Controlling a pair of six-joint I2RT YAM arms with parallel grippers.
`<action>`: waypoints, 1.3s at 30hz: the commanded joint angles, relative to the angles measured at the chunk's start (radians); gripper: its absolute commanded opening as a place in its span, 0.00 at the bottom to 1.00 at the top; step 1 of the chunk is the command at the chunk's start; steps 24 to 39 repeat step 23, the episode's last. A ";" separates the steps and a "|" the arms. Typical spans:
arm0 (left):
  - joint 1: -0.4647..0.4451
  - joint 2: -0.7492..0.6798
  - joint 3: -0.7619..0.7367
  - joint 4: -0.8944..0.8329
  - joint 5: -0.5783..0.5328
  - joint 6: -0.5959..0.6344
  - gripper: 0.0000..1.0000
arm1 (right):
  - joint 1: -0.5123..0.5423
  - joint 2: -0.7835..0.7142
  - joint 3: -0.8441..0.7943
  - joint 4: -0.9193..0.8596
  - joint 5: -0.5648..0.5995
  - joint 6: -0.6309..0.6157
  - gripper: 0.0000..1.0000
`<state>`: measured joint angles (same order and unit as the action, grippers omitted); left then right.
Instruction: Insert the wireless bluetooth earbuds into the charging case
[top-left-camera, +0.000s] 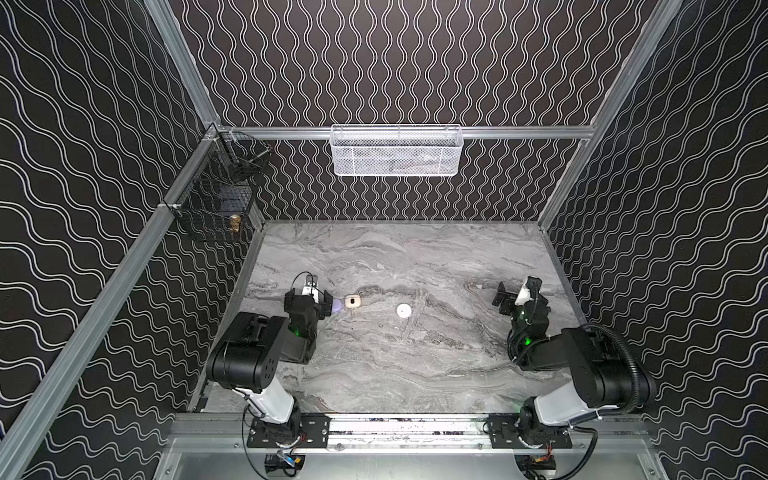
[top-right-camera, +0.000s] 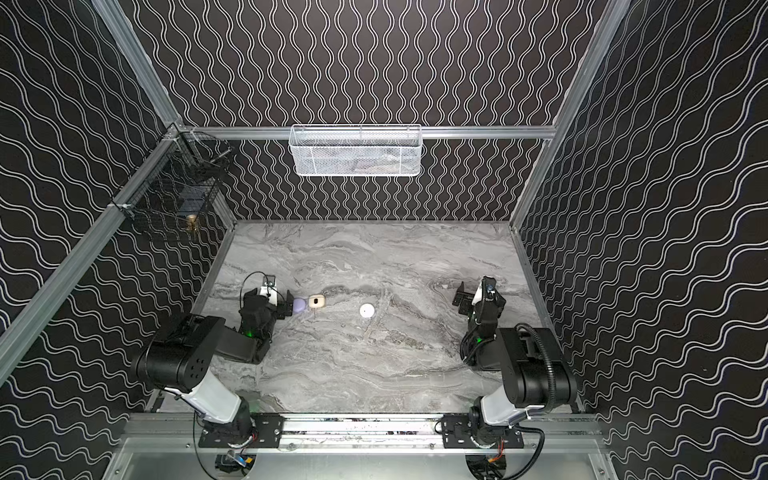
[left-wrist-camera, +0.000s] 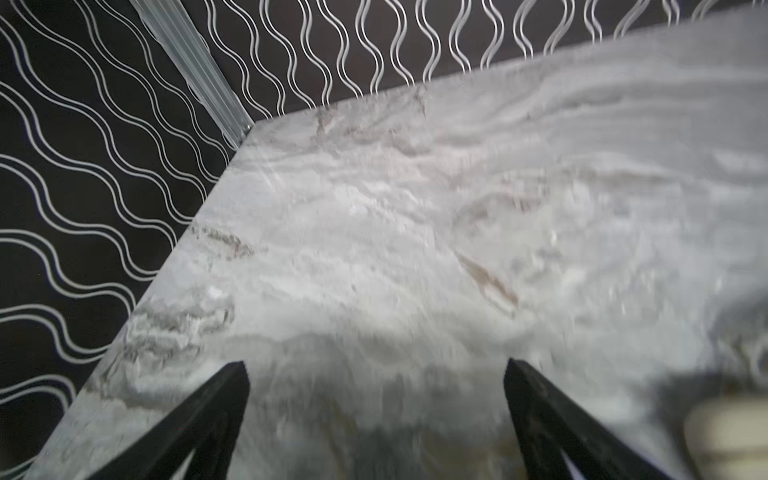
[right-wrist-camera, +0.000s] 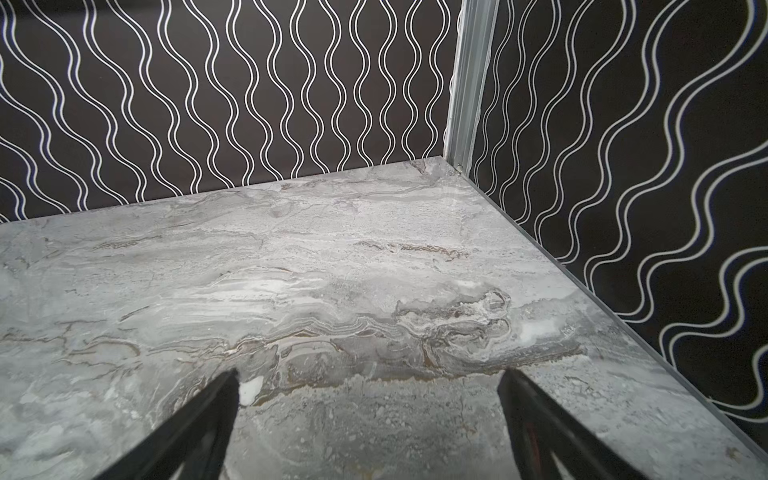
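Three small charging cases lie on the marble table (top-left-camera: 415, 365) in both top views: a lavender case (top-left-camera: 337, 306) (top-right-camera: 299, 304), a cream case (top-left-camera: 353, 301) (top-right-camera: 316, 302) touching it, and a round white case (top-left-camera: 403, 310) (top-right-camera: 367, 310) further right. No earbuds show in any view. My left gripper (top-left-camera: 309, 297) (top-right-camera: 268, 299) (left-wrist-camera: 376, 365) is open and empty, low over the table, with the lavender case just beside its right finger. A blurred cream shape (left-wrist-camera: 727, 440) sits at the edge of the left wrist view. My right gripper (top-left-camera: 517, 293) (top-right-camera: 477, 293) (right-wrist-camera: 370, 374) stands open over bare marble at the right.
A white mesh basket (top-left-camera: 396, 151) hangs on the back rail. A black wire basket (top-left-camera: 216, 199) hangs on the left wall. Patterned walls close in the table on three sides. Both arm bases stand on the front rail (top-left-camera: 407, 428).
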<state>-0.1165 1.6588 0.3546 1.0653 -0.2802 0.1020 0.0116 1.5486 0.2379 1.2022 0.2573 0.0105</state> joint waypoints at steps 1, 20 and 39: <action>0.008 -0.001 0.007 -0.032 0.058 -0.041 0.99 | -0.001 -0.001 0.001 0.042 0.003 -0.003 1.00; 0.008 0.006 0.009 -0.017 0.072 -0.029 0.99 | -0.001 0.000 0.001 0.045 0.003 -0.003 1.00; 0.008 0.004 0.002 -0.003 0.069 -0.024 0.99 | -0.001 0.001 0.001 0.044 0.003 -0.003 1.00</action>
